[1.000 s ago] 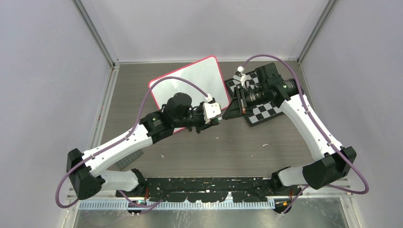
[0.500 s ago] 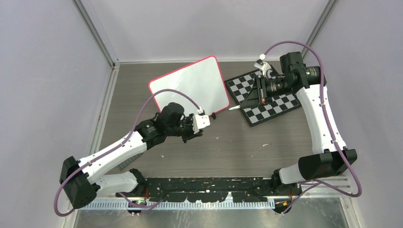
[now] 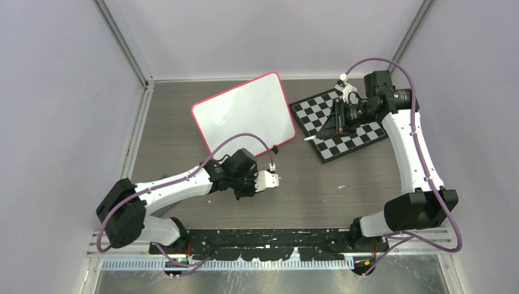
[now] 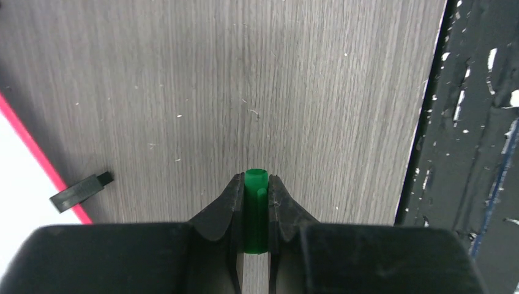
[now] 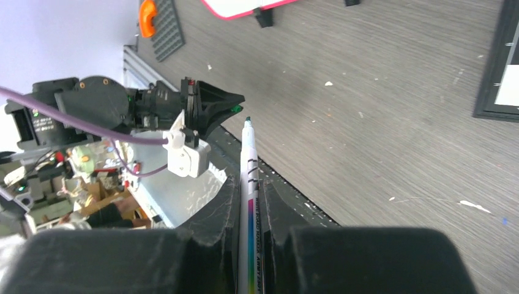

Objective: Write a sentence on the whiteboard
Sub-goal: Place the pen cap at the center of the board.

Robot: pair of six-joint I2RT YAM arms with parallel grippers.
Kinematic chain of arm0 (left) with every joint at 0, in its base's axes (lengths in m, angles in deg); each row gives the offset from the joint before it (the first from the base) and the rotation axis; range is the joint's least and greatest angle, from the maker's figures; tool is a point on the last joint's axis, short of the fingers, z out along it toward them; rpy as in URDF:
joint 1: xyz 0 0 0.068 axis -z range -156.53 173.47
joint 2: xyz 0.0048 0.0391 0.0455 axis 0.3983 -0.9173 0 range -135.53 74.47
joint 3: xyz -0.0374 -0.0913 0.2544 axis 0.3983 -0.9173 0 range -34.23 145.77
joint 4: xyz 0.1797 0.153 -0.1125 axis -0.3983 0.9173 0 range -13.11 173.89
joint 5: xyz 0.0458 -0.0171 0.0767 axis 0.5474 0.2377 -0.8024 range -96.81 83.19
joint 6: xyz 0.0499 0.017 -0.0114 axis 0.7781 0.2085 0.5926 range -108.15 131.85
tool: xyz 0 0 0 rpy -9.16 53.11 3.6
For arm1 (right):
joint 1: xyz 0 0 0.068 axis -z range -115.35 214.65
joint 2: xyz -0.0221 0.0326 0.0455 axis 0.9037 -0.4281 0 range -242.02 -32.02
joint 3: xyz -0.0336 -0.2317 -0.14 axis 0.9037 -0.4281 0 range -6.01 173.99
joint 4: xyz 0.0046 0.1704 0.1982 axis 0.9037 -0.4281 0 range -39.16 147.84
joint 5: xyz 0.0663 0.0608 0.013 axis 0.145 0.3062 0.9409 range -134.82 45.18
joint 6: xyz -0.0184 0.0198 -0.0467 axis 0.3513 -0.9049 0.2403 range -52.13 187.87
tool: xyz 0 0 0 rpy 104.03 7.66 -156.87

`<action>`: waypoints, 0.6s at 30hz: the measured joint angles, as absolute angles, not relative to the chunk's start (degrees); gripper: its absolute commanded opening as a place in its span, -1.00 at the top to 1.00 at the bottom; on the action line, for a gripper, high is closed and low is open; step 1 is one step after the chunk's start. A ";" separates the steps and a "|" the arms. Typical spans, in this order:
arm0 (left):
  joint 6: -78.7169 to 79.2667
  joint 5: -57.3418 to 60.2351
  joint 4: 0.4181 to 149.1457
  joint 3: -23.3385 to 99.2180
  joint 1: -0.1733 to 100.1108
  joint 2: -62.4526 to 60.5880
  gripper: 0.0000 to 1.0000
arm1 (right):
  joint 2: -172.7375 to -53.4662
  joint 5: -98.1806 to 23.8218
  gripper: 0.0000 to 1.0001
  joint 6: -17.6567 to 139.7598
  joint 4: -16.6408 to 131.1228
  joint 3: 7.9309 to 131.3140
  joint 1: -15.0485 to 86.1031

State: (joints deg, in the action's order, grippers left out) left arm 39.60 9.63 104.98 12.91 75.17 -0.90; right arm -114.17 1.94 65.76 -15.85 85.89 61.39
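Green cap (image 4: 256,211), clamped between the fingers of your left gripper (image 4: 256,180), hangs over the bare wood-grain table (image 4: 183,73), just off the near edge of the whiteboard (image 3: 245,116). A black clip (image 4: 81,191) sits at the red rim there. The whiteboard lies flat and turned askew, and no green writing shows on its face.

To the right of the whiteboard, over the checkered board (image 3: 361,138), your right gripper (image 5: 249,184) is closed on the marker (image 5: 247,153). The barrel runs along the fingers and the bare green tip points outward.

Step in hand, as judged: the cap is off and the pen is ready, but writing has not begun.

Next move, as judged: lower the left gripper and release the green cap on the table, while the right arm stays over the checkered board. After that, tilt the marker down until the nib meets the whiteboard lightly, then start the first word. Hold the left arm clear of the whiteboard so it does not block the stroke.
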 measured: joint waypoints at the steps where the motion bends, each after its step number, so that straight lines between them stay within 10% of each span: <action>1: 40.00 8.98 105.11 12.84 75.72 -1.86 0.94 | -114.13 1.02 0.99 65.71 -15.40 85.49 61.41; 18: 41.09 -0.77 105.92 16.47 80.09 -16.37 0.67 | -112.62 -13.58 0.99 64.31 -12.53 83.72 61.41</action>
